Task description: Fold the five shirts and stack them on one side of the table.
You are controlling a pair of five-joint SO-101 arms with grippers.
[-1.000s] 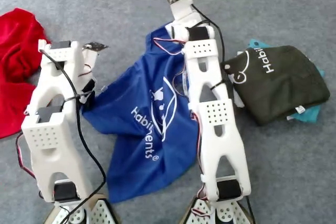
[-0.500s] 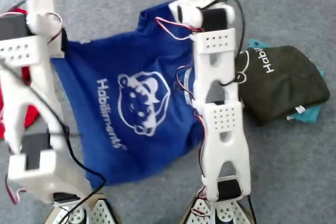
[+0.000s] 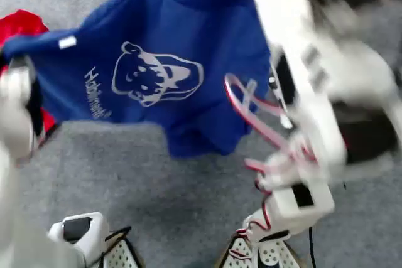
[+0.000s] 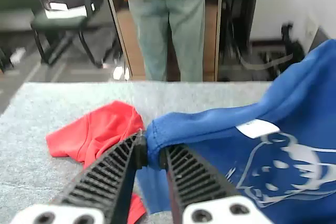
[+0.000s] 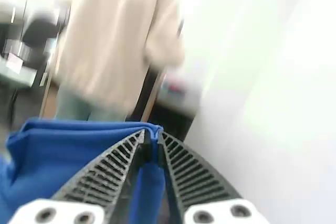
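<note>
Two grippers share one blue shirt (image 3: 188, 48), which hangs stretched in the air over the grey table (image 3: 157, 186). The left gripper (image 4: 151, 150) has its ribbed jaws nearly together, pinching a rolled edge of the blue cloth between the tips. The right gripper (image 5: 151, 137) is closed down the same way on a folded edge of the shirt, with cloth standing up between its jaws and draping away below. In the high view the shirt's long axis runs across the table from the left arm's side to the right arm's, and its taut upper edge climbs from the left side toward the far right. The rest of the fabric falls from that edge toward the near side, ending in a bunched corner near the middle of the table; whether that corner touches the surface cannot be told. The printed face of the shirt is turned up to the overhead camera, showing a white bear head (image 3: 157, 76) with a line of lettering slanting beside it, toward the left arm. A small white label (image 4: 257, 128) sits on the held edge just beside the left gripper. A red shirt (image 4: 94, 129) lies crumpled on the table at the left side, partly under the blue one.
</note>
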